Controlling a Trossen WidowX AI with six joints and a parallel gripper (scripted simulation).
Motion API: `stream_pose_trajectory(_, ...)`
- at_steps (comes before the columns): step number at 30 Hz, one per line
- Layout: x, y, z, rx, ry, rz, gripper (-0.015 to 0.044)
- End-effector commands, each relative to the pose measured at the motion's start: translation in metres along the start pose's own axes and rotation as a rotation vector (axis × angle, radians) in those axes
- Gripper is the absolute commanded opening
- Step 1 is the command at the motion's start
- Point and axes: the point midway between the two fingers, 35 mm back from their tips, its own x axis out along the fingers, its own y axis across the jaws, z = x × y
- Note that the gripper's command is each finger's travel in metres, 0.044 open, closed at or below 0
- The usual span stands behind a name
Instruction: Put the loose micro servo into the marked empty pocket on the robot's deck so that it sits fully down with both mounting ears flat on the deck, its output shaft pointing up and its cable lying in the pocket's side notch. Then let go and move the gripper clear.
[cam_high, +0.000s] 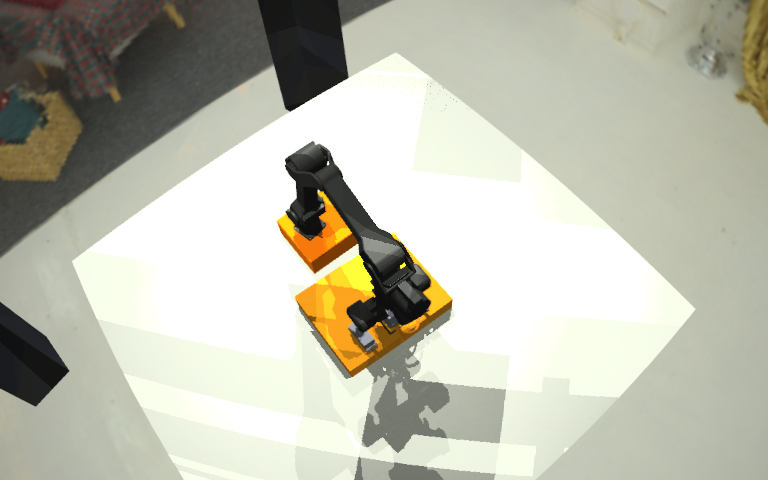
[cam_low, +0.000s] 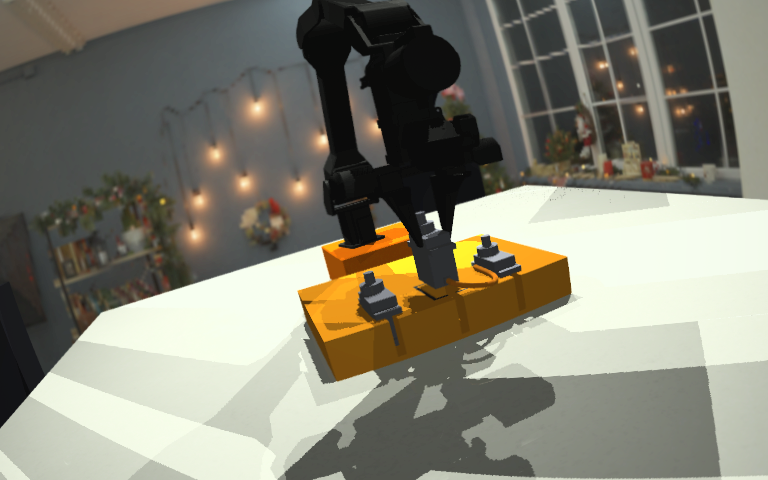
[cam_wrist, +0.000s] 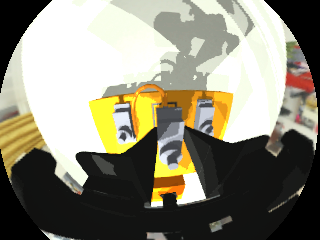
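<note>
My hand (cam_low: 431, 229) pinches the micro servo (cam_low: 433, 259) by its upper body, upright over the pocket (cam_low: 431, 292). Small, rigid, likely light — its orange cable (cam_low: 480, 276) trails to one side.

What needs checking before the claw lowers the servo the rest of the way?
1. Grip: claw shut on the loose servo. Ok.
2. Shaft pointing up: stepped top sits between the fingers, body upright. Ok.
3. Over the marked pocket, between the two seated servos: looks lined up in the exterior and wrist views. Ok.
4. Seated, ears flat on the deck: body still stands well above it. Not ok.
5. Cable in the side notch: it curves over the deck surface. Not ok.
6. Fine squareness to the pocket: cannot tell.
</note>
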Motion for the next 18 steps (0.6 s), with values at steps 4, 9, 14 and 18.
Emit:
stream_pose_trajectory(4,0.002,0.0,0.0,-0.004,-0.002,0.003,0.0)
stream_pose_trajectory(9,0.006,0.0,0.0,-0.004,-0.002,0.003,0.0)
stream_pose_trajectory(14,0.011,0.0,0.0,-0.004,-0.002,0.003,0.0)
stream_pose_trajectory(18,0.015,0.0,0.0,-0.004,-0.002,0.003,0.0)
